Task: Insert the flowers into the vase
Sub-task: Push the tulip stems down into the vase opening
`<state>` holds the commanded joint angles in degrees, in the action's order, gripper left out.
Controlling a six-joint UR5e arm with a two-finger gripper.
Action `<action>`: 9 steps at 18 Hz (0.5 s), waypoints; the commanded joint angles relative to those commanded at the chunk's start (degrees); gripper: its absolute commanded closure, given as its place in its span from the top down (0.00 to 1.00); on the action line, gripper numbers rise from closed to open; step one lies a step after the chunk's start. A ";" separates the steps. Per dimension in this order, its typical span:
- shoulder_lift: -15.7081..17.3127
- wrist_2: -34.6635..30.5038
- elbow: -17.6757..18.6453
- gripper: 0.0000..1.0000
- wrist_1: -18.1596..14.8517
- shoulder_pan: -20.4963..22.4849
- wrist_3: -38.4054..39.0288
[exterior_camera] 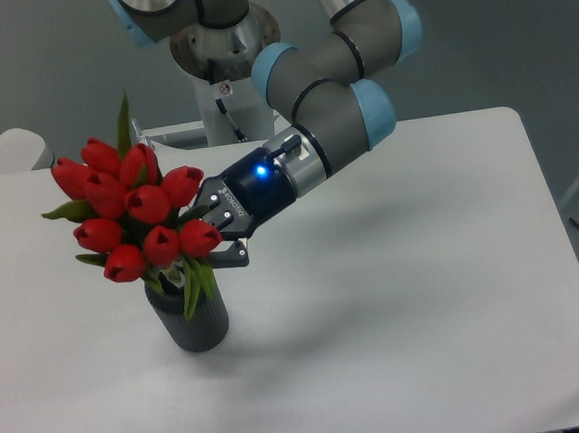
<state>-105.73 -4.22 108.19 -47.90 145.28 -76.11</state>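
A white table (416, 297) with rounded corners fills most of the view, set against a dull grey-green floor and wall behind. At the far left edge a pale rounded object (8, 150) pokes in beside the table. On the left part of the tabletop stands the vase (189, 320), a dark grey ribbed cylinder, upright, casting a soft shadow to its right. The flowers (134, 211), a bunch of red tulips with closed buds and narrow green leaves, rise above it with the stems going down into its mouth; a couple of leaves droop over the rim. Just right of the bunch, the gripper (209, 237) reaches in from the arm, its dark fingers closed around the stems just under the buds. A blue light glows on the wrist (262, 171). The arm's grey-and-blue joints climb to the right and out of the top of the view.
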 joint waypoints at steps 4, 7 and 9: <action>0.00 0.00 2.28 0.05 0.09 0.26 -2.54; -0.26 0.00 4.39 0.12 0.09 0.00 -7.63; -0.53 0.00 6.23 0.14 0.09 0.00 -12.11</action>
<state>-106.26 -4.22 114.42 -47.81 145.28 -88.22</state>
